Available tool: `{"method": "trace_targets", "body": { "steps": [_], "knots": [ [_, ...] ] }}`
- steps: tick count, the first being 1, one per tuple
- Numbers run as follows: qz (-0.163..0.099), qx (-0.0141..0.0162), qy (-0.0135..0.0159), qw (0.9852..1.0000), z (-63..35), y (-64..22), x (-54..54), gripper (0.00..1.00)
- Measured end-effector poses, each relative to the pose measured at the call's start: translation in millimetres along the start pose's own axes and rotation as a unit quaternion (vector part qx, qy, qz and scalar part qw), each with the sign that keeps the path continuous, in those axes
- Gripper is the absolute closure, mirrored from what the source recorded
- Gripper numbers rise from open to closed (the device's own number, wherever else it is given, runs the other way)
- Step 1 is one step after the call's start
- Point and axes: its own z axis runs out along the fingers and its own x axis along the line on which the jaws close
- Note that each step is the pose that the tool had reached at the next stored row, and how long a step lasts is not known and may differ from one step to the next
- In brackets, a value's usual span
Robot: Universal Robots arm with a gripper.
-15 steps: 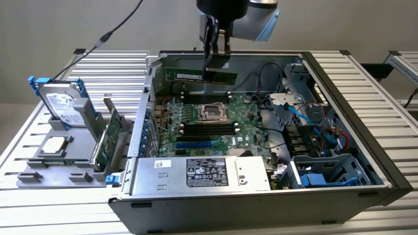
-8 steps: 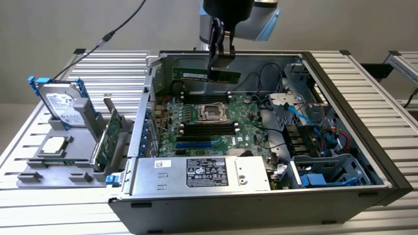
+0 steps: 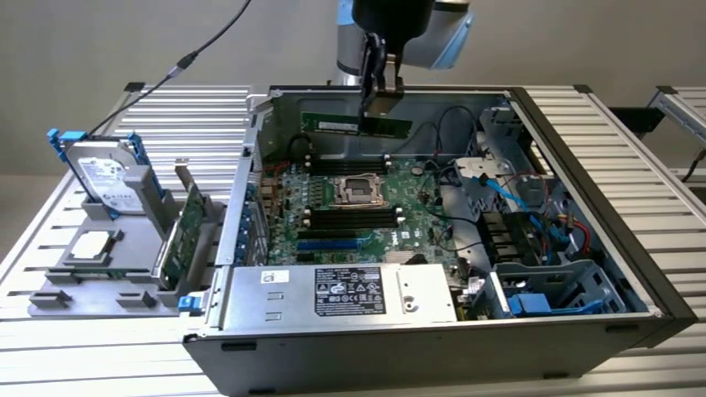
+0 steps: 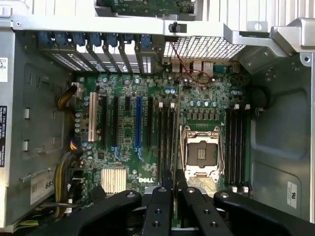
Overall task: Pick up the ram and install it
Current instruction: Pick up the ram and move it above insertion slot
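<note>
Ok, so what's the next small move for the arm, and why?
Probably lower the ram slowly toward the motherboard. The gripper is shut on it above the board; in the wrist view its edge runs parallel to the black memory slots beside the socket, apparently over them.

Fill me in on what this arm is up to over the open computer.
The robot arm's black gripper is shut on the ram, a long, narrow green circuit-board stick. It holds the stick in the air inside the open grey computer case, near the case's middle. The ram hangs above the green motherboard and is not seated in any of the long black memory slots. A grey hard drive stands on the tray at the exterior view's left.
</note>
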Motion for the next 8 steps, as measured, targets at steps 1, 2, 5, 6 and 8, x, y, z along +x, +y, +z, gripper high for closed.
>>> {"method": "trace_targets", "body": {
  "steps": [1,2,5,6,8],
  "knots": [
    [0.0,0.0019,0.0001,1.0,0.6,-0.4,-1.4,0.86],
    [-0.001,0.0039,0.0002,1.0,1.3,-0.8,-2.8,0.86],
    [-0.003,0.0101,0.0005,0.9999,3.4,-1.9,-7.3,0.86],
    [-0.003,0.0121,0.0005,0.9999,4.1,-2.3,-8.8,0.86],
    [-0.005,0.0161,0.0007,0.9999,5.8,-2.9,-11.9,0.86]
  ]
}}
